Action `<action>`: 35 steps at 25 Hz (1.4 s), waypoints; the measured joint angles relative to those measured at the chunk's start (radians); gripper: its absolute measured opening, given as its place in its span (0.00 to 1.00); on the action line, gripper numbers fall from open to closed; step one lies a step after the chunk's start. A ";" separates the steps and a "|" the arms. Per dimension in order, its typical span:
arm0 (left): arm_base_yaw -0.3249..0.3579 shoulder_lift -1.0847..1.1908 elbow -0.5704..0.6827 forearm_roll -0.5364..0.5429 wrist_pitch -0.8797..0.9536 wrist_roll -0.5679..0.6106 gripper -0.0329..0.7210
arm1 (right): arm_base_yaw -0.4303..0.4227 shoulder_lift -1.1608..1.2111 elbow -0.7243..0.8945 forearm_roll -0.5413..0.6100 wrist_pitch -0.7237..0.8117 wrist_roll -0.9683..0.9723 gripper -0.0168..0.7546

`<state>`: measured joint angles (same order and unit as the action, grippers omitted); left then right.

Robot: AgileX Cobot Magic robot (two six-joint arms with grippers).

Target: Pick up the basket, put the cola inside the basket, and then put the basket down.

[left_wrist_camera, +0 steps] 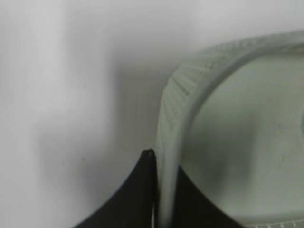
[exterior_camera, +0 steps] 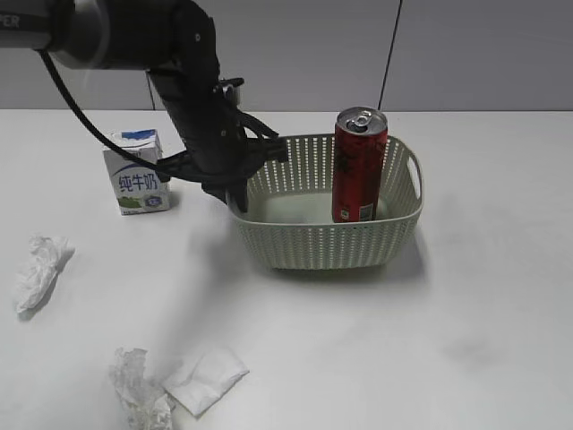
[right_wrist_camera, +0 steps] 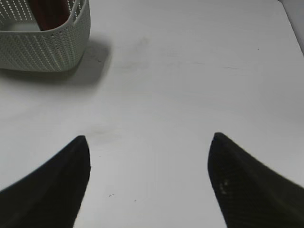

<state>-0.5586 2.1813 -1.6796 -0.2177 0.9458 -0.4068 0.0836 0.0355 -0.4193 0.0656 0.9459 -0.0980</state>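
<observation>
The pale sage-green basket (exterior_camera: pixel 322 242) rests on the white table in the exterior view. The red cola can (exterior_camera: pixel 359 166) stands upright inside it, toward the right. My left gripper (exterior_camera: pixel 235 199) is shut on the basket's left rim, one finger outside and one inside the wall; the left wrist view shows the rim (left_wrist_camera: pixel 183 109) pinched between the black fingers (left_wrist_camera: pixel 164 164). My right gripper (right_wrist_camera: pixel 148 142) is open and empty over bare table, to the right of the basket (right_wrist_camera: pixel 47 45). The can's red side (right_wrist_camera: pixel 50 13) shows in that view.
A white-and-blue milk carton (exterior_camera: pixel 136 172) stands left of the basket, behind the left arm. Crumpled tissues lie at the left (exterior_camera: pixel 40 269) and at the front left (exterior_camera: pixel 139 385) (exterior_camera: pixel 206 378). A wall runs behind the table.
</observation>
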 joint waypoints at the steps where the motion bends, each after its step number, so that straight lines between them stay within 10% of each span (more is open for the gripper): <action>1: -0.001 0.010 -0.001 -0.001 0.000 0.000 0.04 | 0.000 0.000 0.000 0.000 0.000 0.000 0.78; 5: -0.002 0.022 -0.006 0.006 -0.006 0.000 0.18 | 0.000 -0.001 0.000 0.001 0.000 0.000 0.78; 10: -0.002 0.014 -0.007 0.004 -0.006 0.016 0.78 | 0.000 -0.001 0.000 0.002 0.000 0.000 0.78; 13: 0.007 -0.014 -0.007 0.003 0.013 0.048 0.91 | 0.000 -0.001 0.000 0.002 0.000 0.000 0.78; 35: 0.560 -0.381 0.200 0.211 0.267 0.393 0.86 | 0.000 -0.001 0.000 0.003 -0.001 0.000 0.78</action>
<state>0.0019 1.8004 -1.4795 -0.0066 1.2126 -0.0135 0.0836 0.0349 -0.4193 0.0683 0.9451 -0.0980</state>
